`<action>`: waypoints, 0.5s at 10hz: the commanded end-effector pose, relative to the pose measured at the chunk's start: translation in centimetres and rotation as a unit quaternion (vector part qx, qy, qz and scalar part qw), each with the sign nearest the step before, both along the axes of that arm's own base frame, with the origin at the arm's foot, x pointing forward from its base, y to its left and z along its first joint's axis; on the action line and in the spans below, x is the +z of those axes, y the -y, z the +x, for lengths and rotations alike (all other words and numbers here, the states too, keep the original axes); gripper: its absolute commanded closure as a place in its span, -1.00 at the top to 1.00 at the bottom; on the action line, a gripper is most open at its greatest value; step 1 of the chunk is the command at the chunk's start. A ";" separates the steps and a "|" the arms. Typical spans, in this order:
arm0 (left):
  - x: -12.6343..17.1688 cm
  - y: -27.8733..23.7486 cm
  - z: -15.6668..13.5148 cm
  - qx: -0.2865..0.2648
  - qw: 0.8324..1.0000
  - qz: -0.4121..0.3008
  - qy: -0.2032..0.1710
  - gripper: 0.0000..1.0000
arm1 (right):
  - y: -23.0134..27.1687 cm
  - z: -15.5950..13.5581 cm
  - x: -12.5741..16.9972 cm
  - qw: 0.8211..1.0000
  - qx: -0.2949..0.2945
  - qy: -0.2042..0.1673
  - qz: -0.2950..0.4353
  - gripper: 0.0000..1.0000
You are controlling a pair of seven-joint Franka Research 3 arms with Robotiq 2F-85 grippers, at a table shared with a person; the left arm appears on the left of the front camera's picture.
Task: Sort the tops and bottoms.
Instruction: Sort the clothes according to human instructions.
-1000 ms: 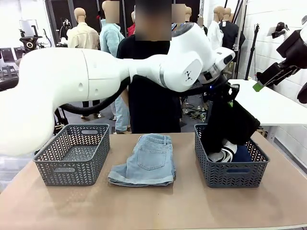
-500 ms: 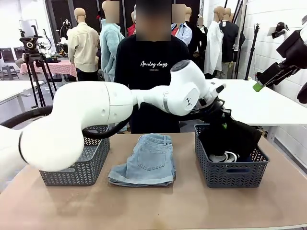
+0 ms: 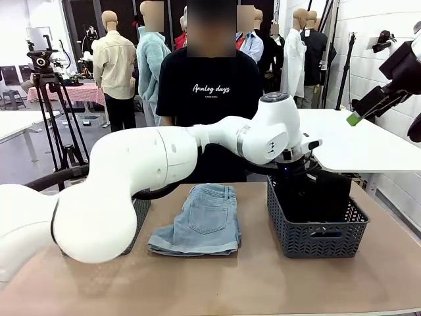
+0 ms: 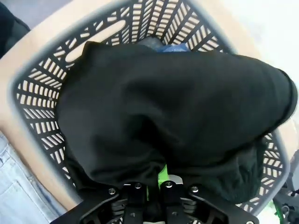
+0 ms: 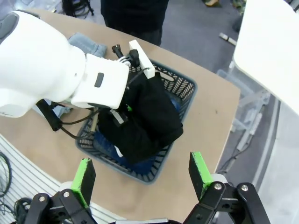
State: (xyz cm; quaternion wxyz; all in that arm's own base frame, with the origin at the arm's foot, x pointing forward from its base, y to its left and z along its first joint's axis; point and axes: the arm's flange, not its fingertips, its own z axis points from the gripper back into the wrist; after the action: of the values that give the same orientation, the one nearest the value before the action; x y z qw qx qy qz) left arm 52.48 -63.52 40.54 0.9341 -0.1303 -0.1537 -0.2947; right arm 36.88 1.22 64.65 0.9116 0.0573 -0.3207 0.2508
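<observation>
Tan worktop (image 3: 263,283): pale denim shorts (image 3: 196,227) lie folded mid-worktop. Grey basket (image 3: 316,240) toward the right edge holds black top (image 4: 173,107); left gripper (image 4: 154,184) clamped on its fabric, down in the basket. Right gripper (image 5: 142,175) high above, fingers apart, empty. Person (image 3: 207,112) at far edge.

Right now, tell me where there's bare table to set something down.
Bare: the front strip of the table before the pale shorts and right basket, and the gap between those two. Crowded: that basket, heaped with the black top gripped by the left tool.
</observation>
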 end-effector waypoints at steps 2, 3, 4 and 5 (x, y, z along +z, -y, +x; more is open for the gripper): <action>0.1 3.7 4.4 -0.005 1.000 0.004 -0.003 -1.00 | 0.0 0.0 0.0 1.000 0.000 0.000 -0.007 1.00; 0.5 3.5 4.5 0.001 1.000 -0.014 0.003 -1.00 | 0.0 0.0 0.0 1.000 0.000 0.000 -0.007 1.00; 1.1 3.2 4.3 0.004 1.000 -0.022 0.002 -1.00 | 0.0 0.0 0.0 1.000 0.000 0.000 -0.007 1.00; 2.0 2.9 4.1 0.006 0.999 -0.034 -0.002 -1.00 | 0.0 0.0 0.0 1.000 0.000 0.000 -0.007 1.00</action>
State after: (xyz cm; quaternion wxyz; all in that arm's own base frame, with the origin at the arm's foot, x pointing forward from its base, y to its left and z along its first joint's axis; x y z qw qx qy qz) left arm 53.78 -63.26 41.21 0.9329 -0.1535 -0.1613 -0.2831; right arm 36.88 1.22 64.65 0.9116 0.0573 -0.3208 0.2508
